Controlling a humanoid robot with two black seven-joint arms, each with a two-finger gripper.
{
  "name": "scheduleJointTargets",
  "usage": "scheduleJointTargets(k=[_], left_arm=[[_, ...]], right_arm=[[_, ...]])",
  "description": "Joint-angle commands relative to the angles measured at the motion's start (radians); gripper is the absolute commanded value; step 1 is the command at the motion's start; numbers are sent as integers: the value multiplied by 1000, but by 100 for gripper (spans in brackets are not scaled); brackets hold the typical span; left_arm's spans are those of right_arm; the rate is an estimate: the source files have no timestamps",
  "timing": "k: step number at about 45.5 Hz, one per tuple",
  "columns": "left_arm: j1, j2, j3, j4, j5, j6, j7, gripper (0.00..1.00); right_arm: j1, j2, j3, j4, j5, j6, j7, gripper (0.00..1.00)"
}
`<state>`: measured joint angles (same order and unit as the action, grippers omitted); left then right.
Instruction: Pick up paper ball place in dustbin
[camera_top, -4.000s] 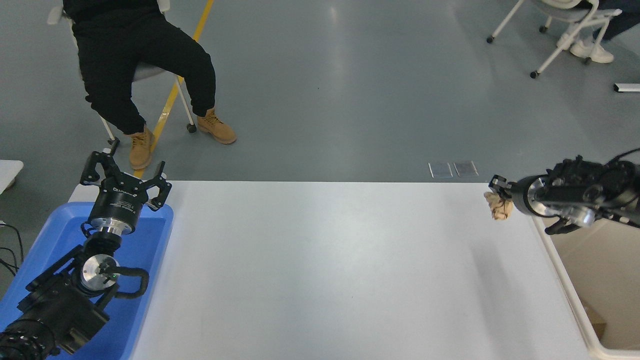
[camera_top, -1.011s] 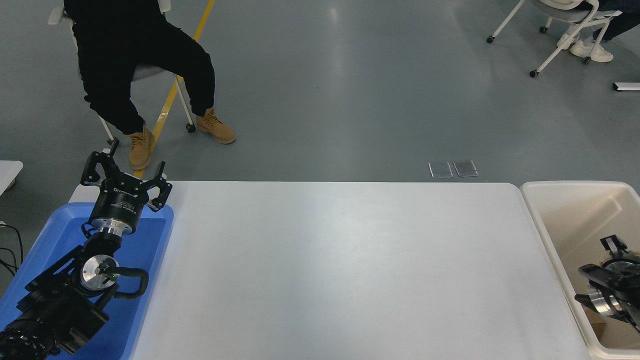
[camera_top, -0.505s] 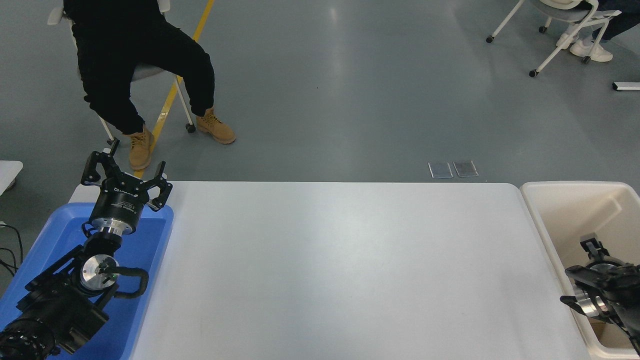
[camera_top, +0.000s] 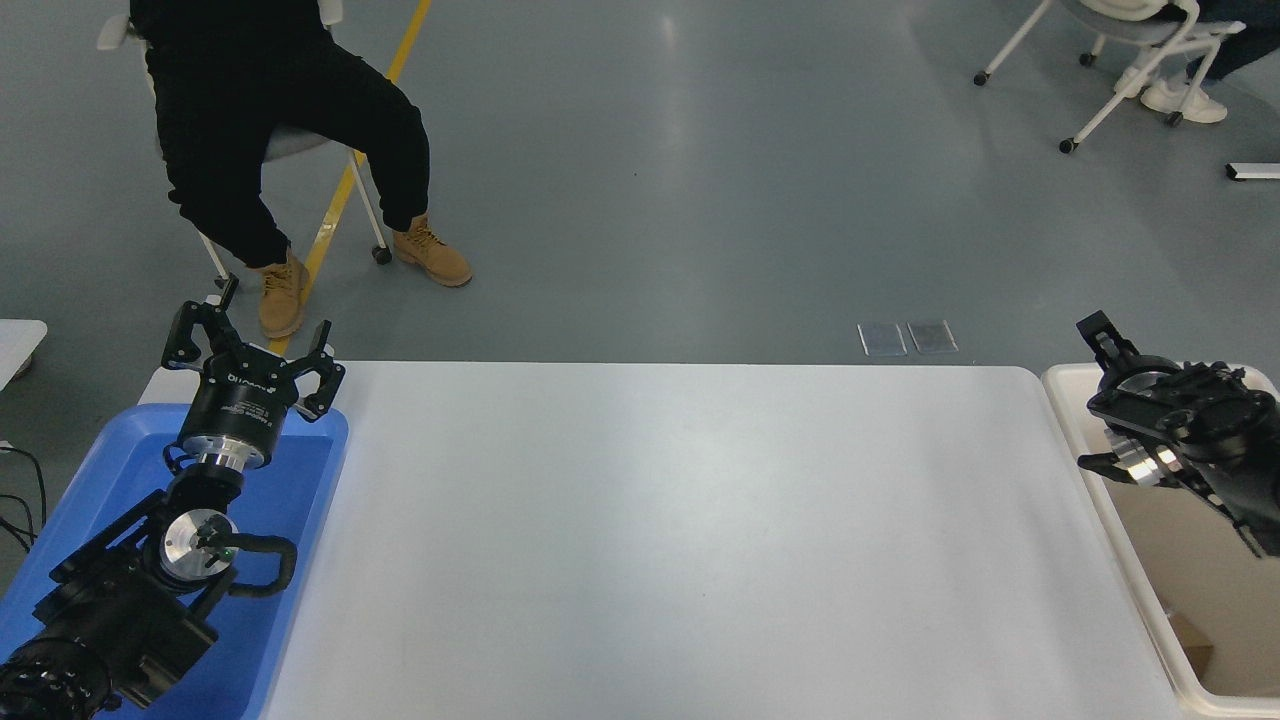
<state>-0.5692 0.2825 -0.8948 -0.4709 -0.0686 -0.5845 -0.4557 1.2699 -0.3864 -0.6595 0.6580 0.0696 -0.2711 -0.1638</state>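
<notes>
The cream-beige dustbin (camera_top: 1150, 605) stands against the table's right end, partly cut off by the picture's edge. My right gripper (camera_top: 1098, 335) is raised above the bin's far left corner and points down and away from me. Nothing tan shows in it. The paper ball is not in view; my right arm covers much of the bin's inside. My left gripper (camera_top: 252, 350) is open and empty, parked over the far end of the blue tray (camera_top: 300, 480) at the lower left.
A tan scrap (camera_top: 1187, 640) lies at the bin's bottom near its left wall. The white table (camera_top: 680, 540) spans the middle. A person in black (camera_top: 280, 130) sits on a chair beyond the far left corner. Wheeled chairs (camera_top: 1130, 60) stand at the far right.
Four seconds ago my right gripper held the paper ball over the table's right end. It then went down into the bin with the ball, and has now risen to the bin's far left corner.
</notes>
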Motion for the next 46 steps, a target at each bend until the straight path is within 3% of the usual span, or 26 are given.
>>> scheduleJointTargets(k=[1,23,36,46], left_arm=[[0,0,0,0,1,0,0,99],[2,1,0,0,1,2,0,99],[2,1,0,0,1,2,0,99],[2,1,0,0,1,3,0,99]], right_arm=[[255,0,-66,190,-37,219,-8,100],[782,-198,-383,873,-149,578,-30,100],[940,-184,-480,989,-192,834,-30,100],[997,-109,-474,1008,-191,860,-30,100]])
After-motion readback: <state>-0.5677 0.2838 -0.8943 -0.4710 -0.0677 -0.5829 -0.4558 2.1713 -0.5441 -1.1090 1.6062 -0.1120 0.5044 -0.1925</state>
